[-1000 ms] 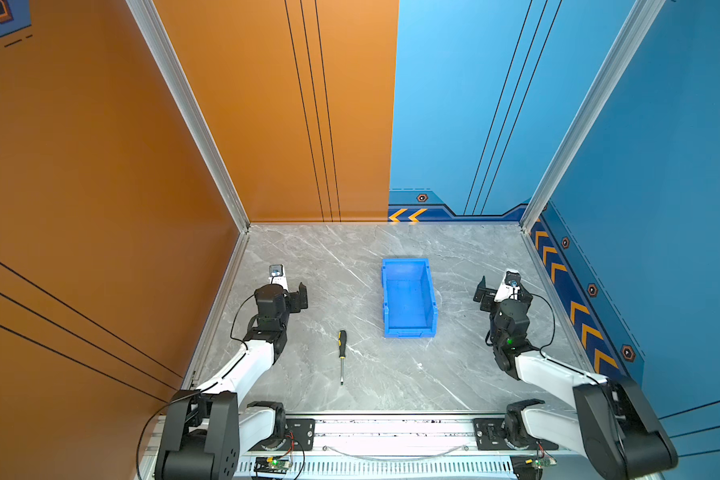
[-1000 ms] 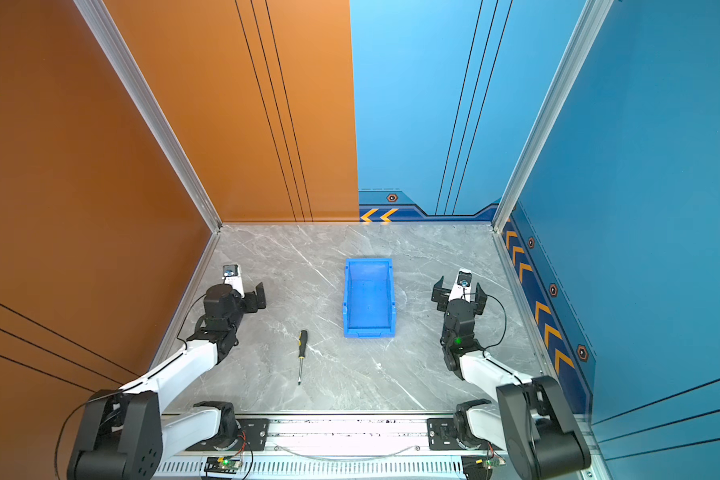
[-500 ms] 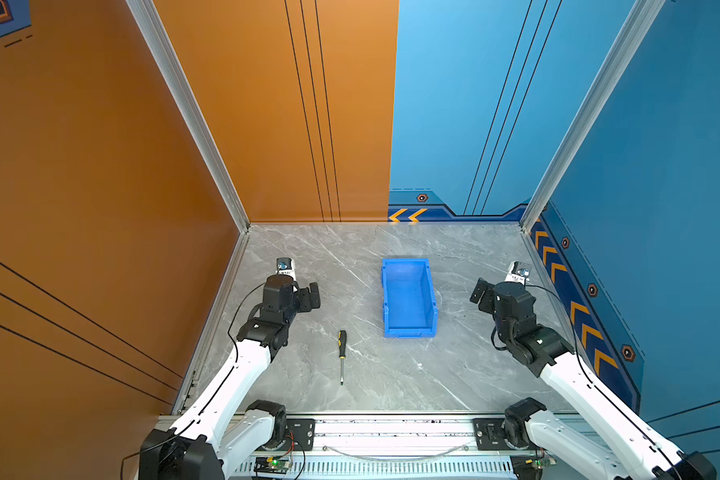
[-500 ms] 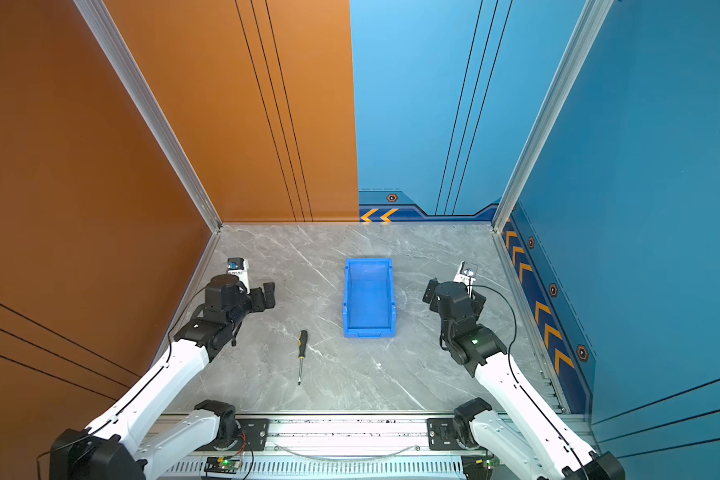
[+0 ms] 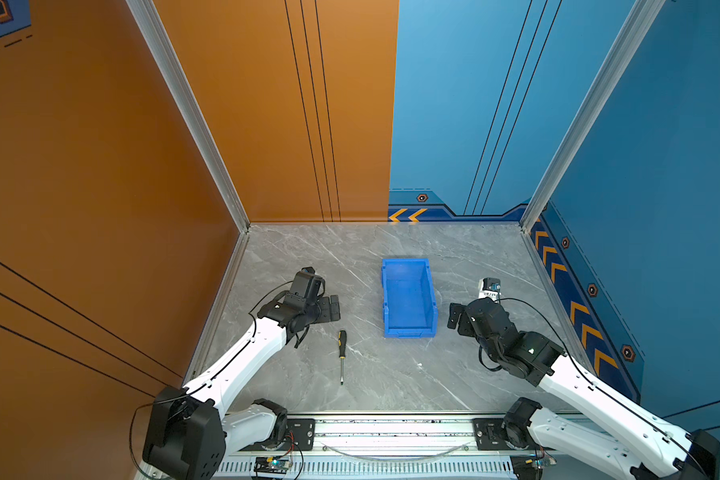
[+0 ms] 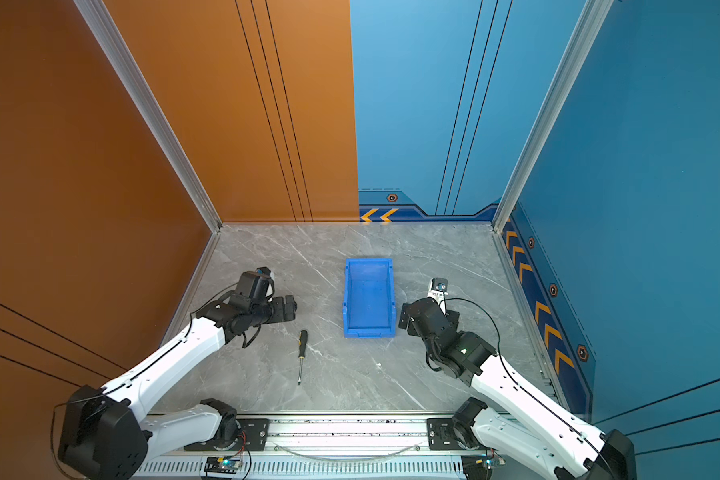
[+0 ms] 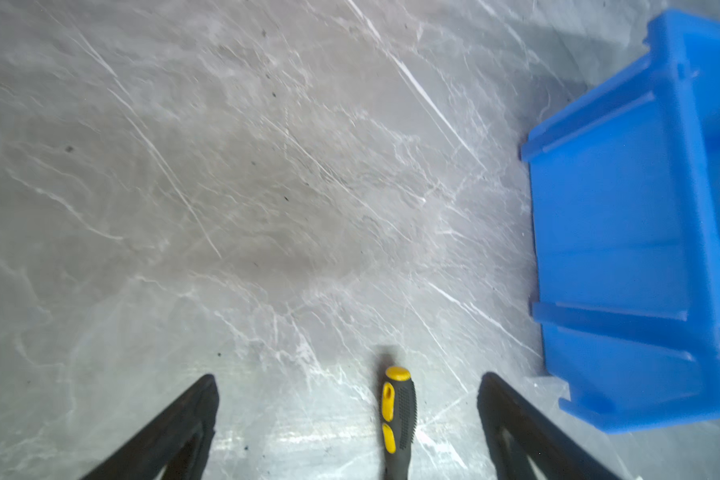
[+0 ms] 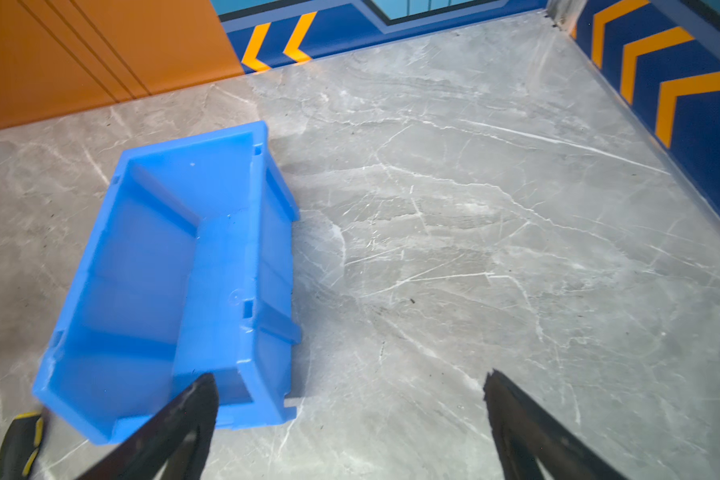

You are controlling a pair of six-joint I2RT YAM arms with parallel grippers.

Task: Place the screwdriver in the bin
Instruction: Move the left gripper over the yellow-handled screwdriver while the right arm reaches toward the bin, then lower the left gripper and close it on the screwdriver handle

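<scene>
I see my left pincer [image 7: 348, 378] spread wide and holding nothing. In its wrist view the black-and-yellow handle of the screwdriver [image 7: 398, 411] lies on the table [image 7: 225, 187] between the two fingers, nearer one of them and touching neither. My right pincer [image 8: 350, 374] is also spread and empty. It hangs just beside the low front end of the bin [image 8: 267, 270], and one fingertip overlaps that corner in the wrist view. In both top views I find the screwdriver [image 5: 341, 353] flat on the grey marbled table, handle pointing away from me, near the bin's front left corner but apart from it. The blue bin [image 5: 410, 332] sits upright between my two arms.
</scene>
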